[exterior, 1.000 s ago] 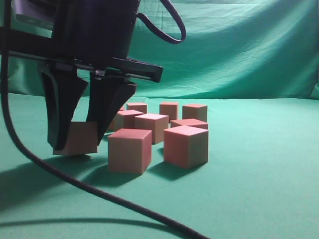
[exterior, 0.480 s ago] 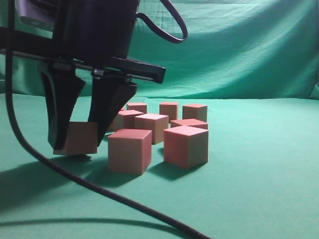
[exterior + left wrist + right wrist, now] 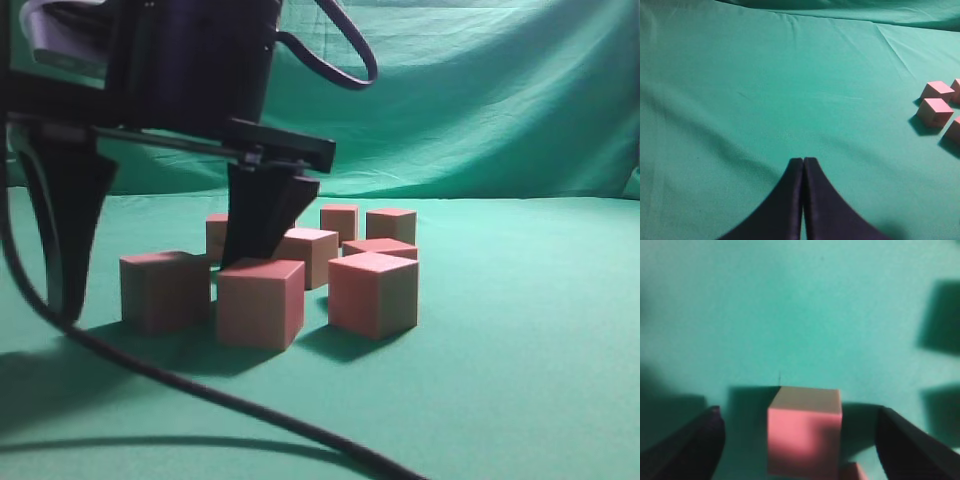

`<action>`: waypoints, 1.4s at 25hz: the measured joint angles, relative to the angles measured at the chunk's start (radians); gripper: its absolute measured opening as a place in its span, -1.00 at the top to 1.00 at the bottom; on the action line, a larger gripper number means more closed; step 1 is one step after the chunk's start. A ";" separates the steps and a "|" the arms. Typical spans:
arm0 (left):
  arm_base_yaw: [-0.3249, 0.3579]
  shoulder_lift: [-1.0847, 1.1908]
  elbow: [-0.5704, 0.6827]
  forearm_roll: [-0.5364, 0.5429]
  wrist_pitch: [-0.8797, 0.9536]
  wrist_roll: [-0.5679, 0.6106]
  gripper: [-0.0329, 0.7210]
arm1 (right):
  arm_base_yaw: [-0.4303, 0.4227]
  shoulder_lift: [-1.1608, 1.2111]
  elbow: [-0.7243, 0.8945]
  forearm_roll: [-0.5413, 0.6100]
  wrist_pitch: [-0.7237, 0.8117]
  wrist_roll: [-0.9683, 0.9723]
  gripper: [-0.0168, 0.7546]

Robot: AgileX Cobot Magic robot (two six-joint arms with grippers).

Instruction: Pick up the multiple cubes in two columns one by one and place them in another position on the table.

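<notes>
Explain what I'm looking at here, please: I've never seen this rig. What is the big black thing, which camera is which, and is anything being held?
The big black thing is a robot gripper, the two-fingered hand of one arm. The exterior view looks along the table at object height. The other two pictures come from cameras on each arm's wrist, looking down past the fingers.

On the green cloth lie pink cubes. In the exterior view the gripper straddles one cube with its fingers spread wide on either side, apart from it. The right wrist view shows the same cube resting on the cloth between the open fingers, so this is the right gripper and nothing is held.

The left gripper is closed and empty, over bare cloth, with a few cubes off to its side.
</notes>
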 joint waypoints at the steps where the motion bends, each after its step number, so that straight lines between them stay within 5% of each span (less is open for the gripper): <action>1: 0.000 0.000 0.000 0.000 0.000 0.000 0.91 | 0.000 0.000 -0.015 -0.002 0.010 0.000 -0.49; 6: 0.000 0.000 0.000 0.000 0.000 0.000 0.91 | 0.000 -0.008 -0.163 -0.013 0.070 -0.015 -0.49; 10: 0.000 0.000 0.000 0.000 0.000 0.000 0.91 | 0.000 -0.012 -0.340 -0.027 0.166 -0.048 -0.10; 15: 0.000 0.000 0.000 0.000 0.000 0.000 0.91 | 0.000 -0.053 -0.558 -0.070 0.274 -0.052 0.72; 18: 0.000 0.000 0.000 0.000 0.000 0.000 0.91 | 0.000 -0.111 -0.642 -0.116 0.296 -0.052 0.96; 28: 0.000 0.000 0.000 0.000 0.000 0.000 0.91 | 0.000 -0.432 -0.669 -0.247 0.385 -0.108 0.96; 35: 0.000 0.000 0.000 0.000 0.000 0.000 0.91 | 0.000 -0.661 -0.526 -0.100 0.393 -0.186 0.96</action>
